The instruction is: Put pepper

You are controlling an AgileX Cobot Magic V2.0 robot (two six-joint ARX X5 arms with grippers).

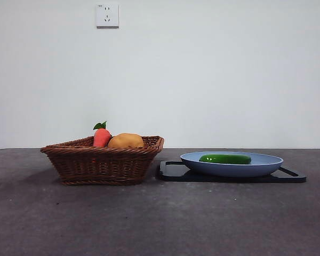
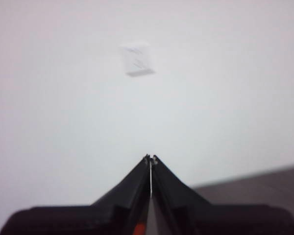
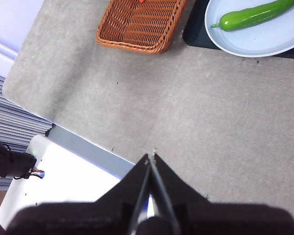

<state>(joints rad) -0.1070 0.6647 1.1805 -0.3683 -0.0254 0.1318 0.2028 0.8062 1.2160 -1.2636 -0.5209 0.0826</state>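
The pepper (image 1: 225, 159) lay flat on the blue plate (image 1: 266, 165), beside the basket (image 1: 102, 164) — looked delivered. Left gripper (image 2: 151, 158) and right gripper (image 3: 151, 156) hung clear, fingers pressed together, empty.

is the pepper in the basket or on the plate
On the plate: the glossy dark green pepper lies flat in the round blue plate, apart from the brown wicker basket.

A plain white wall (image 1: 202, 80) fills the back; a white socket (image 1: 107, 15) sits high on it; a grey, speckled table (image 1: 160, 218) runs level below; light is soft and even; past the table's edge, a white surface (image 3: 63, 181) shows.
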